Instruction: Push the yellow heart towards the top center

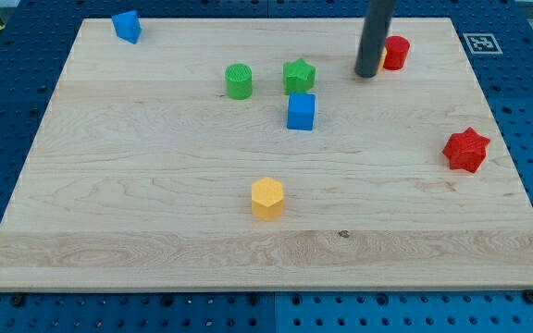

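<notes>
No yellow heart shows clearly in the camera view. The dark rod comes down from the view's top right of centre, and my tip (368, 75) rests on the board just left of a red cylinder (397, 53). The rod hides part of a yellow block, the rest of which shows between the rod and that cylinder. The only plainly visible yellow block is a yellow hexagon (267, 198), below the board's centre and far from my tip.
A green star (298, 76) and a green cylinder (239, 81) lie left of my tip. A blue cube (301, 111) sits just below the star. A blue block (128, 26) is at the top left corner and a red star (465, 150) is near the right edge.
</notes>
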